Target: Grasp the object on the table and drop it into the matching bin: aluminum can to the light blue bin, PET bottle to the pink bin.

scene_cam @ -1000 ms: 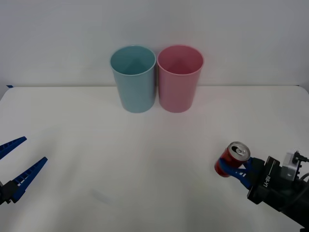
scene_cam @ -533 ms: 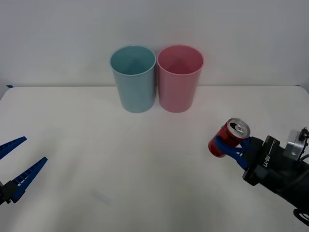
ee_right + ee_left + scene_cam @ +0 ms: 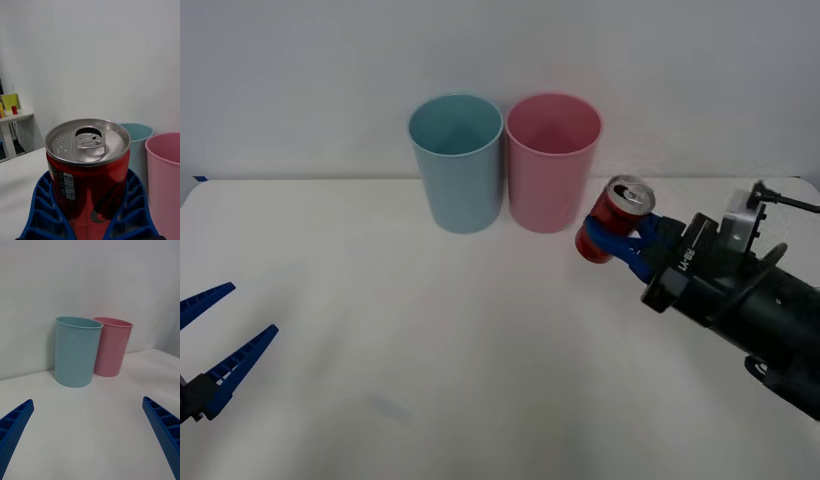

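We see the can [image 3: 612, 224] clamped in the right end effector [image 3: 623, 236], raised just right of the pink bin [image 3: 551, 165].

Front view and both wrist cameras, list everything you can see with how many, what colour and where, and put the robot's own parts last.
aluminum can: one, red with a silver top and pull tab, held off the table just right of the pink bin
light blue bin: one, light blue, upright at the table's far edge, left of the pink bin
pink bin: one, pink, upright beside the light blue bin, nearly touching it
table: one, white, spanning the front view
shelf items: a few, yellow and red, on a white shelf in the background
right gripper: one, blue jaws shut on the aluminum can
left gripper: one, blue jaws open, low at the table's left
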{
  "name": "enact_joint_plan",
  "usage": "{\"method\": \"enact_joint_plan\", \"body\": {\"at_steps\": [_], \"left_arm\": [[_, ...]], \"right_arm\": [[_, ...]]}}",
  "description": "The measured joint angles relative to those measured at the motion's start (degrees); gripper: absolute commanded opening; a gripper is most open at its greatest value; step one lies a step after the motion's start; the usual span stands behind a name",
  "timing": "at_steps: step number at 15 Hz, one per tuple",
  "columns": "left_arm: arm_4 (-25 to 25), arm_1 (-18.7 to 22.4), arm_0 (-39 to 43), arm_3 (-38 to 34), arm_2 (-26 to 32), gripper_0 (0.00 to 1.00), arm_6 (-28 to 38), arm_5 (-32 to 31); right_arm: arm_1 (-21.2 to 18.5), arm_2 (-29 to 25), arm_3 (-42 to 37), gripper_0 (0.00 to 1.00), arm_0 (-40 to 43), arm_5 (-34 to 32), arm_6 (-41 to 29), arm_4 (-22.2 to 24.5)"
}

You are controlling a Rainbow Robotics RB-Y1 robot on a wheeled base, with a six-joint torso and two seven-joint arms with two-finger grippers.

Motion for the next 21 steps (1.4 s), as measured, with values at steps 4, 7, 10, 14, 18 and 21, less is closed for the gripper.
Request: {"method": "enact_joint_plan", "body": {"at_steps": [4, 7, 10, 14, 18, 21], "left_arm": [[0.0, 0.0, 0.0, 0.0, 0.0, 1.00, 0.0, 0.0], [0.0, 0.0, 0.0, 0.0, 0.0, 1.00, 0.0, 0.0], [0.0, 0.0, 0.0, 0.0, 0.0, 1.00, 0.0, 0.0], [0.0, 0.0, 0.0, 0.0, 0.0, 1.00, 0.0, 0.0], [0.0, 0.0, 0.0, 0.0, 0.0, 1.00, 0.0, 0.0], [0.0, 0.0, 0.0, 0.0, 0.0, 1.00, 0.0, 0.0]], "right_arm": [[-1.7, 4.0, 0.0, 0.00, -7.3, 6.3, -7.6, 4.0], [-2.0, 5.6, 1.0, 0.00, -12.9, 7.7, -14.3, 7.4], [-2.0, 7.6, 5.7, 0.00, -20.1, 7.9, -16.2, 8.3], [-1.7, 13.1, 15.5, 0.00, -31.6, 12.2, -16.8, 8.7], [1.9, 15.8, 27.2, 0.00, -41.7, 14.9, -16.7, 10.1], [5.6, 15.8, 35.3, 0.00, -47.5, 15.3, -16.4, 12.3]]}}
